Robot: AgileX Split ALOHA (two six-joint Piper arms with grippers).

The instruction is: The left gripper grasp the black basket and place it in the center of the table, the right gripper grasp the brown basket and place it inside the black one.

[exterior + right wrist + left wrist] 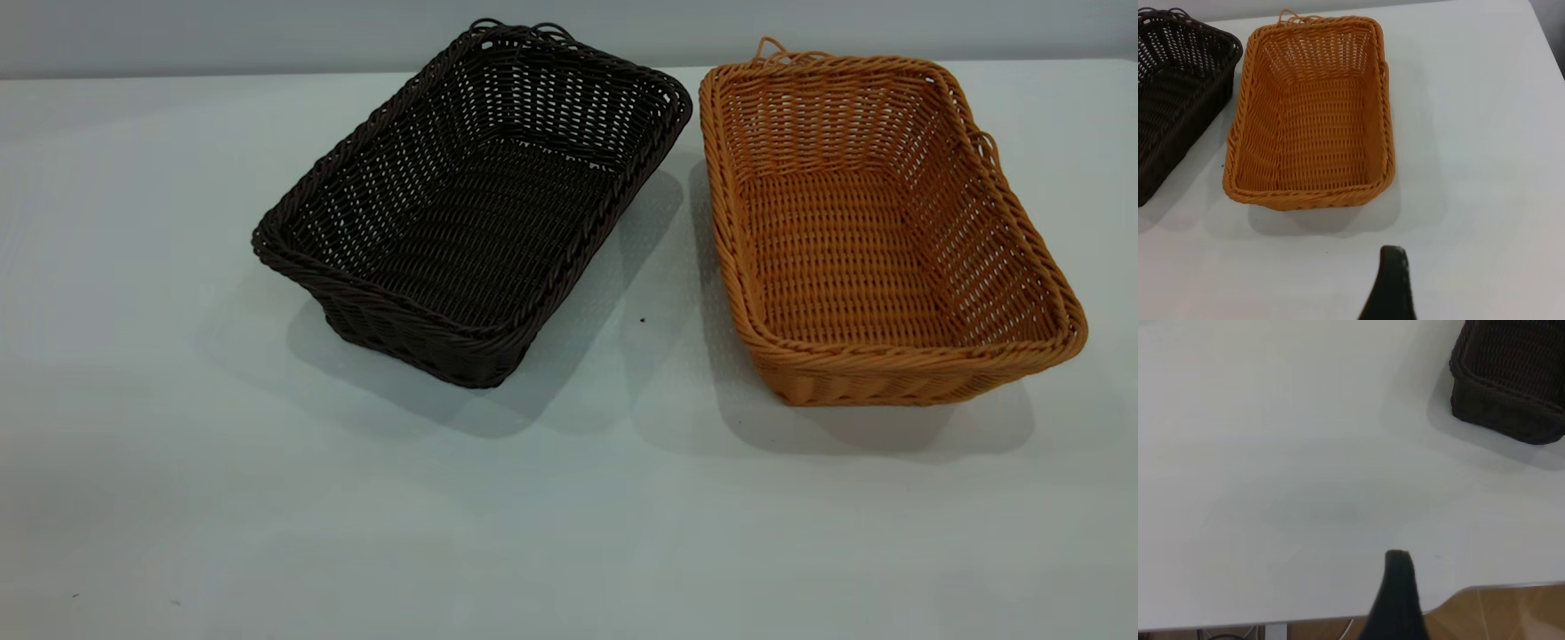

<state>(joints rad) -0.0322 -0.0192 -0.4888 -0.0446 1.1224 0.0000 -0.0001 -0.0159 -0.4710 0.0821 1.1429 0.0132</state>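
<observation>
The black basket sits on the table, left of the middle and turned at an angle. It also shows in the left wrist view and in the right wrist view. The brown basket stands close beside it on the right, and also shows in the right wrist view. Both are empty. No arm shows in the exterior view. My left gripper hovers over the table's edge, well away from the black basket; one dark finger shows. My right gripper hovers short of the brown basket's end; one finger shows. Both are empty.
The table's edge and a wooden floor beyond it show in the left wrist view. A small dark speck lies between the baskets. Bare tabletop spreads in front of both baskets.
</observation>
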